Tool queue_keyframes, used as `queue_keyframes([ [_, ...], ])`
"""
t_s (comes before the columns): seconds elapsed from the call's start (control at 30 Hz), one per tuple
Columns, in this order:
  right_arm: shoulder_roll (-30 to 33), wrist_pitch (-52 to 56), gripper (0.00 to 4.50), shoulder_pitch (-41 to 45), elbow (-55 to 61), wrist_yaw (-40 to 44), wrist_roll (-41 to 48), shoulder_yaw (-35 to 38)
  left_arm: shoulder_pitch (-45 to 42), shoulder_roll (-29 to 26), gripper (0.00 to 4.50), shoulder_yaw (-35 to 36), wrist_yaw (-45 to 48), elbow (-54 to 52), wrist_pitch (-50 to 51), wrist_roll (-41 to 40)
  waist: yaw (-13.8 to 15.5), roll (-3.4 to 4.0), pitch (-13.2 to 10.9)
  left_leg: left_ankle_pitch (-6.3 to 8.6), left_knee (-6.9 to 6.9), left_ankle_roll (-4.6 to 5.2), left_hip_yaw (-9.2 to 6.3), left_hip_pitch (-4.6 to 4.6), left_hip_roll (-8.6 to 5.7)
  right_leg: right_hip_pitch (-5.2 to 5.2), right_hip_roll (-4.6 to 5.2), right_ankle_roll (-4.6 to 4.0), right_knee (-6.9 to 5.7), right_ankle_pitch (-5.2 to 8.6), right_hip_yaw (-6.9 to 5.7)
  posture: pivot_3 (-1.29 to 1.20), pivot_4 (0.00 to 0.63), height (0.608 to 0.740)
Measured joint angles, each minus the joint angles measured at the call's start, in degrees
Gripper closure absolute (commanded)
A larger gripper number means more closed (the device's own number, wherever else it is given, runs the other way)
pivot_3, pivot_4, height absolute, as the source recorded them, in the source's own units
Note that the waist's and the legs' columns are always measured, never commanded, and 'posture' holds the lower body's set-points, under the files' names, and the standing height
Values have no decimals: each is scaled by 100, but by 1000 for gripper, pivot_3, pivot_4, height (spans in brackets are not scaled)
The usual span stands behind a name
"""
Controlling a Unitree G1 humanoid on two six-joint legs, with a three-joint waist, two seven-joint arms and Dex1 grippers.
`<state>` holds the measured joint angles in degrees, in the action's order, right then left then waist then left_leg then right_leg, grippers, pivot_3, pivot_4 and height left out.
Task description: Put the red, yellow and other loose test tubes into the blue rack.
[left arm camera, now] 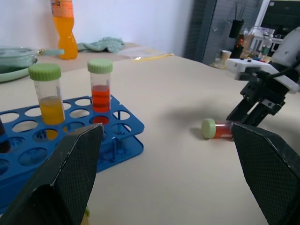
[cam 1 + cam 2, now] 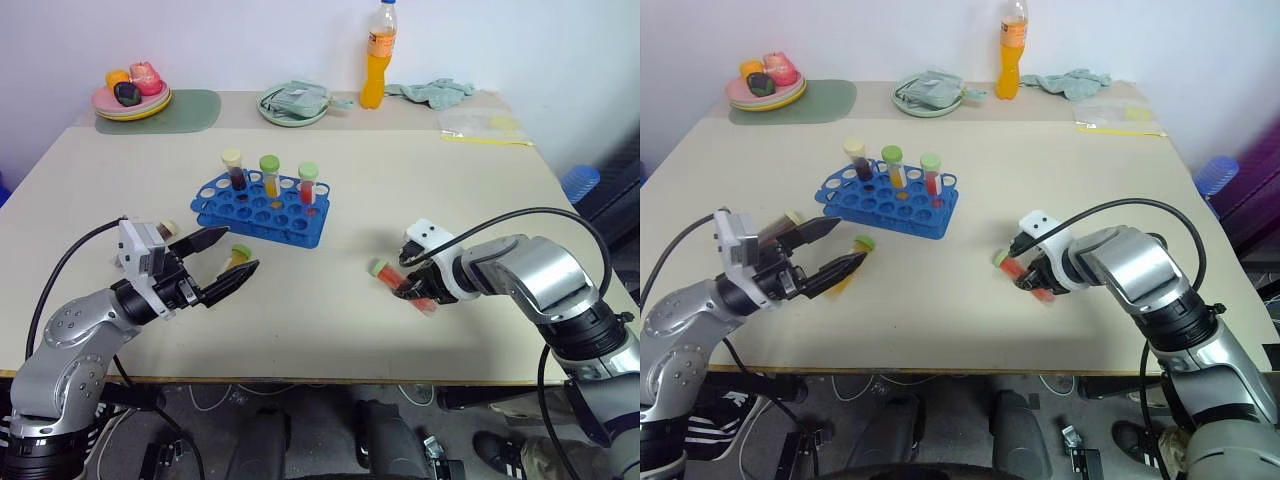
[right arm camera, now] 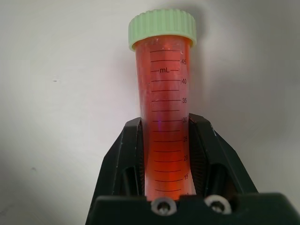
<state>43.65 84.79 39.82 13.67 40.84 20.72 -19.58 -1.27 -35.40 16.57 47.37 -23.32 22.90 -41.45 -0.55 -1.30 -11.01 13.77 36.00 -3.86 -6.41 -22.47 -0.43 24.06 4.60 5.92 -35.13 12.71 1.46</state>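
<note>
The blue rack (image 2: 300, 232) stands left of the table's middle and holds three upright tubes: a dark maroon one (image 2: 236, 172), a yellow one (image 2: 270, 178) and a red one (image 2: 308, 185). To its right, my right gripper (image 2: 412, 290) is shut on a loose red test tube (image 3: 165, 108) with a green cap, held low at the table top. My left gripper (image 2: 242, 249) hangs open near the rack's front left. A loose yellow tube (image 2: 236, 260) lies on the table below its fingers. A cream cap (image 2: 168, 228) peeks out behind that gripper.
Along the far edge are a tall orange bottle (image 2: 377, 55), a green plate (image 2: 293, 103) with a cloth on it, a stack of plates with fruit (image 2: 130, 100) on a green mat, a crumpled cloth (image 2: 432, 92) and a plastic bag (image 2: 480, 125).
</note>
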Motion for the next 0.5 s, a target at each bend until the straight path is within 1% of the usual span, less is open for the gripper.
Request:
queue_keyframes([
  [0.07,-3,99,1848,34,-2,-1,80,32,-6,3,0,-1,-20,-1,0,-1,-10,0,0,0,-1,1,0,1,0,0,0,1,0,0,0,0,150,740],
  [0.1,-6,190,1284,78,-7,-7,99,32,-11,13,0,-2,-27,-2,0,-2,-14,0,0,0,0,1,0,2,0,0,0,1,0,0,0,0,150,740],
  [0.13,-6,272,868,115,-17,-18,107,34,-12,22,0,-4,-30,-3,0,-2,-14,0,0,1,0,1,0,2,0,0,0,1,0,0,0,0,150,740],
  [0.17,-8,346,361,150,-14,-50,116,33,-12,32,0,-4,-34,-3,0,-2,-13,0,0,0,0,1,0,2,0,0,0,1,0,0,0,0,150,740],
  [0.37,102,643,361,317,-106,-362,253,-5,-17,72,0,-10,-27,-3,-8,0,-15,1,-1,1,-3,2,0,0,0,2,0,1,0,0,-1,0,150,740],
  [0.5,346,650,361,390,-276,-649,799,-18,-17,189,0,-38,-15,0,-113,55,-12,1,-1,2,-4,4,0,0,0,2,0,1,1,0,-1,0,150,740],
])
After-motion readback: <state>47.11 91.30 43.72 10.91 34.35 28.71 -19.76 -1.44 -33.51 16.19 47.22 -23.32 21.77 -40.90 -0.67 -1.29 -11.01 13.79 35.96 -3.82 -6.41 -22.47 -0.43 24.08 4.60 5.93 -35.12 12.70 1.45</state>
